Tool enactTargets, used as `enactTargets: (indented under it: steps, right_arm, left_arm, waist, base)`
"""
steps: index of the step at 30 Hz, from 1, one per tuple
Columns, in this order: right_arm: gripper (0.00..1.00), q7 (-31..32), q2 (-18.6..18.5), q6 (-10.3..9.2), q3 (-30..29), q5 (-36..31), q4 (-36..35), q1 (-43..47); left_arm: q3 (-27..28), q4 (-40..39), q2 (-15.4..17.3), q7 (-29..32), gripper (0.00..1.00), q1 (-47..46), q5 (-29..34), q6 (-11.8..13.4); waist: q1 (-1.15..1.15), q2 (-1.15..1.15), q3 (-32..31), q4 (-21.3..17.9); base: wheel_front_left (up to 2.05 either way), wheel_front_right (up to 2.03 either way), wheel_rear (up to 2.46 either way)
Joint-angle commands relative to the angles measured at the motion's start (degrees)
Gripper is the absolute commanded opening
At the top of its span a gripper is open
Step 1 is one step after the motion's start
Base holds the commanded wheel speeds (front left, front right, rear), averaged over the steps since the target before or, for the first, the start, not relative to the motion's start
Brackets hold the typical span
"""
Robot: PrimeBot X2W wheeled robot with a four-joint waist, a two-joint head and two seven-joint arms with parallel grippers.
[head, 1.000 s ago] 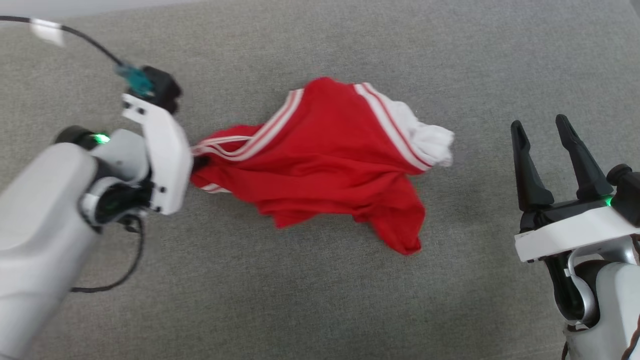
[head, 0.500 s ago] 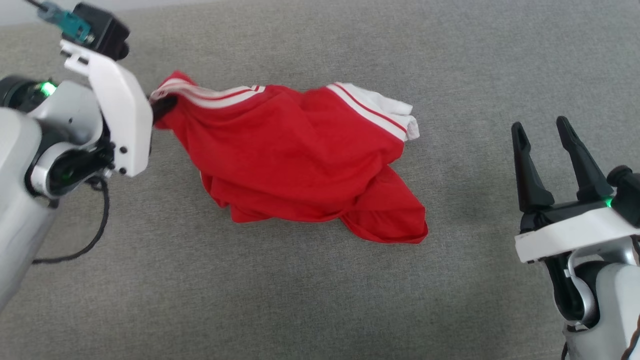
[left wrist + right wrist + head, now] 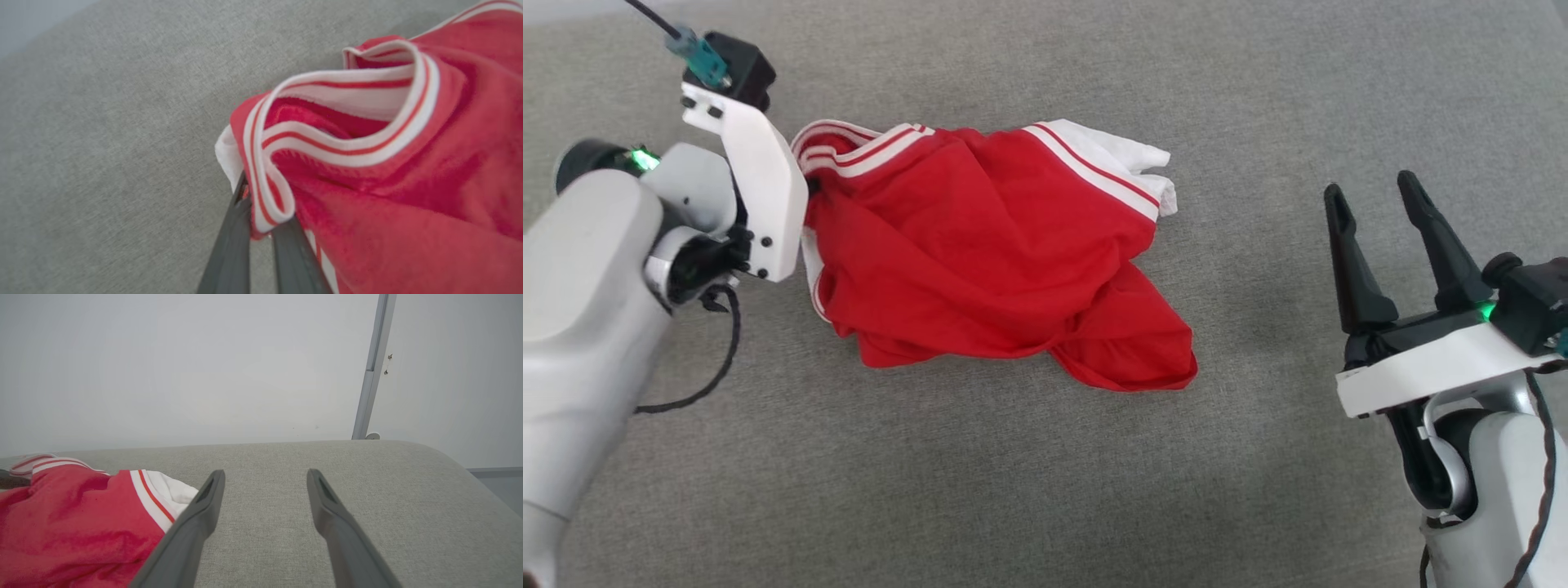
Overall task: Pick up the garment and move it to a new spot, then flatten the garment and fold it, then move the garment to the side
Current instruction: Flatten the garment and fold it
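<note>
1. The left hand [image 3: 261, 204] is pinched closed on a fold of the garment's [image 3: 988, 245] white-and-red striped trim, at the garment's left end.
2. From that grip the garment spreads rightward in a crumpled red heap on the grey fabric surface [image 3: 1045, 490]. A white sleeve [image 3: 1131, 159] bunches at its far right corner.
3. The right hand [image 3: 1370, 184] sits well apart from the garment, on the near right. Its two fingers are spread wide with nothing between them.
4. A pale wall [image 3: 204, 367] rises past the surface's far edge.
</note>
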Motion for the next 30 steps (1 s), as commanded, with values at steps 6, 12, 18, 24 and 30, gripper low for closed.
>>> enactTargets:
  steps: [6, 12, 18, 24, 30]
  right_arm:
    - [1.00, -0.86, 0.12, 0.00, 1.06, -0.13, 0.74, -0.84]
    - [1.00, -0.73, -0.60, 0.00, 1.45, 0.30, 1.06, 0.26]
    - [1.00, 0.96, -2.05, 0.00, 2.42, 1.36, 0.52, 1.42]
    - [1.00, 3.79, -3.66, 0.00, 4.00, 2.78, -0.05, 2.69]
    - [1.00, 7.97, -5.13, 0.00, 5.85, 4.30, 0.28, 3.88]
  left_arm:
    - [-1.39, 6.62, -2.63, -3.04, 1.00, -1.84, -1.32, -0.73]
    - [-1.38, 5.64, -2.75, -8.16, 1.00, -1.97, -3.38, -0.83]
    - [-0.62, 0.70, -0.14, -14.97, 1.00, 0.20, -4.48, -0.81]
    - [0.96, -6.69, 3.01, -24.34, 1.00, 4.77, -2.47, 0.88]
    - [2.86, -13.24, 5.08, -33.72, 1.00, 10.33, -0.02, 4.89]
  waist:
    - [0.00, 0.00, -0.01, -0.31]
    - [0.00, 0.00, -1.85, 0.94]
    - [0.00, 0.00, -3.85, 3.06]
    - [0.00, 0.00, -6.02, 5.91]
    - [0.00, 0.00, -7.48, 8.52]
  base:
    - [0.00, 0.00, 0.00]
    - [0.00, 0.00, 0.00]
    - [0.00, 0.00, 0.00]
    - [0.00, 0.00, 0.00]
    - [0.00, 0.00, 0.00]
